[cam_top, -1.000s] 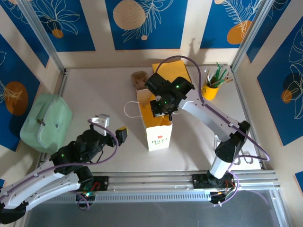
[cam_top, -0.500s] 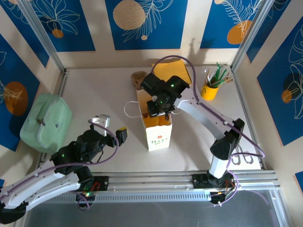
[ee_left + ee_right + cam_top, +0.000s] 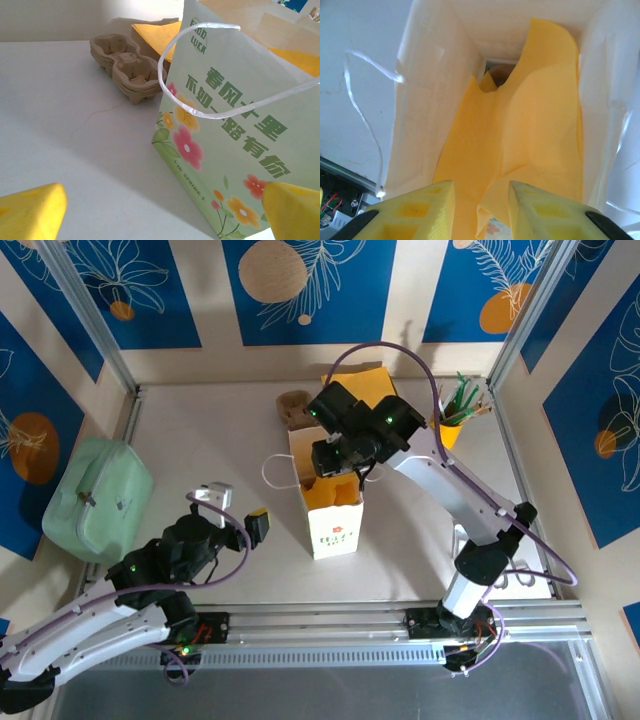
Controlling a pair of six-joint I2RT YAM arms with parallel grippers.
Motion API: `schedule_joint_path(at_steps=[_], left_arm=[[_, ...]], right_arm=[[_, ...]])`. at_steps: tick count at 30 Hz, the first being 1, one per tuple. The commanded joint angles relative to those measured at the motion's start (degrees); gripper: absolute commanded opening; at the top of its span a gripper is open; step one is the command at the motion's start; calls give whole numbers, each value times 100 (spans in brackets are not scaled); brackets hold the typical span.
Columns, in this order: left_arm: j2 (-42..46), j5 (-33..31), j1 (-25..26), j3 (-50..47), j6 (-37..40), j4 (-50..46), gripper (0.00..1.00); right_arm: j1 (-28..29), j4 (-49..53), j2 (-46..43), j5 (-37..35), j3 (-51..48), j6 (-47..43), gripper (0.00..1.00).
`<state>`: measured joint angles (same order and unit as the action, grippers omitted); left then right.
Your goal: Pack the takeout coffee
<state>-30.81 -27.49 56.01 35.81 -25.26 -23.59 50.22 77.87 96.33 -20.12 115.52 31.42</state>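
Right pincer [image 3: 335, 465] hangs straight over the open mouth of the paper bag [image 3: 335, 525], which stands near the middle of the tabletop [image 3: 200, 440]. In the right wrist view its two yellow fingers [image 3: 422, 207] are parted by a modest gap with nothing between them, so the right pincer [image 3: 481, 187] is released and empty, pointing down into the paper bag [image 3: 435, 75]. A sheet of yellow paper [image 3: 530, 125] lines the inside of the bag. Of the coffee cup, the most that shows is a small brown patch [image 3: 501, 74] deep at the bottom, past the top edge of the yellow paper; it is too hidden to be sure of.

Left pincer [image 3: 237, 508] is raised beside the bag, on the side toward the left edge, apart from it. Its fingers [image 3: 30, 212] are spread wide and hold nothing; the left pincer [image 3: 162, 200] faces the flowered side of the bag [image 3: 225, 150] and its white cord handle [image 3: 200, 70].

A pulp cup tray [image 3: 293, 405] lies behind the bag toward the far edge, with a yellow pad [image 3: 375, 388] just beside it. A yellow pot [image 3: 445, 430] stands toward the far right corner, and a green case [image 3: 95, 500] rests at the left edge.
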Motion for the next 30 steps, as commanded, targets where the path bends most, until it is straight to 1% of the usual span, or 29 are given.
schedule_joint_path(at_steps=[1, 6, 10, 14, 16, 20, 25, 28, 30], left_arm=[[48, -44, 33, 19, -56, 20, 100], [32, -20, 33, -19, -75, 63, 100], [5, 14, 29, 11, -76, 63, 100], [4, 1, 33, 70, -67, 6, 100], [5, -2, 33, 90, -55, 4, 100], [-9, -60, 33, 128, -7, -46, 99], [-49, -193, 33, 441, 77, -313, 99], [-108, -321, 33, 680, 184, -538, 99], [-144, -458, 33, 824, 278, -686, 100]], right_arm=[[-28, -153, -123, 245, -447, 220, 33], [-21, -272, -72, 274, -940, 415, 32], [-30, -209, 115, 322, -981, 427, 32], [-5, -70, 171, 300, -691, 376, 33], [1, -79, 99, 309, -505, 310, 35], [21, -146, -43, 533, -149, 119, 38], [41, -409, -556, 641, -85, -91, 42], [11, -695, -1086, 417, -384, -179, 49], [-46, -1010, -1532, 427, -756, -336, 52]])
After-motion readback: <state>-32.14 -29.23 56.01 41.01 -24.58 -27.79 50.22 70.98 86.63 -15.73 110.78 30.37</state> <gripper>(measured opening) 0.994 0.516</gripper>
